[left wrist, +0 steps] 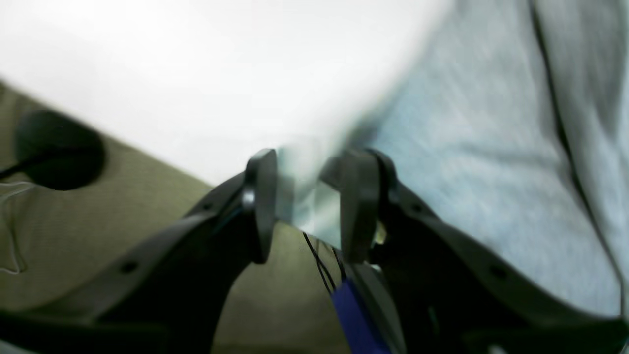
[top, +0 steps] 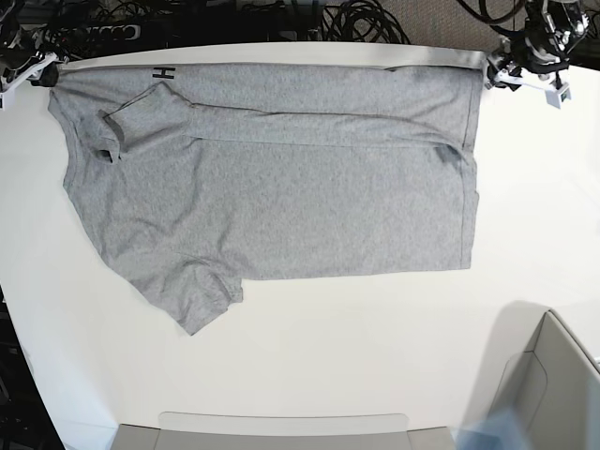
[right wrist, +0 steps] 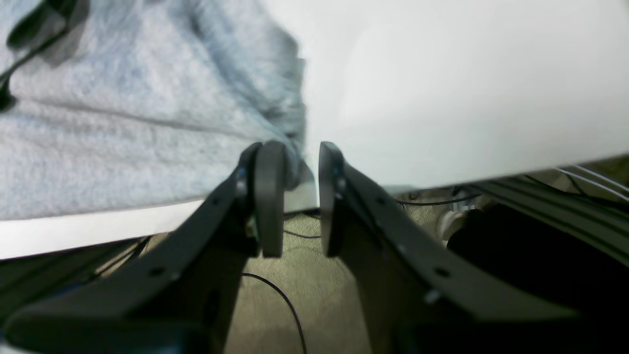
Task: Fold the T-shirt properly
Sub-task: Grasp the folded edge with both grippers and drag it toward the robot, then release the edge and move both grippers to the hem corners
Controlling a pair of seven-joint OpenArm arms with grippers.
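**Grey tee spread across the far side of the table, both grippers moving near its far corners**

Biggest thing first: the white table [top: 309, 356] fills pretty much the whole base view. The T-shirt [top: 281, 197] lies flat on its far half, plain grey side up, with a strip along the far edge folded over onto the body. A bit of black lettering [top: 165, 73] peeks out near the far left corner. One sleeve [top: 192, 300] sticks out toward the near left; the other sleeve [top: 131, 127] is folded in on top of the shirt near the far left.

At the near right corner there's a grey bin [top: 539, 389], only partly in frame. Behind the table edge, a tangle of black cables [top: 356, 17] over olive carpet [right wrist: 295, 290].

Now the arms. The left gripper [left wrist: 307, 201] is moving near the shirt's far right corner — its fingers are spread apart, and blurry pale fabric shows in the gap, but I can't tell if it's actually touching them. The right gripper [right wrist: 300, 196] is at the table edge by the far left corner — fingers slightly parted, with the shirt's edge just beside one finger [right wrist: 269, 196], nothing pinched as far as I can see.
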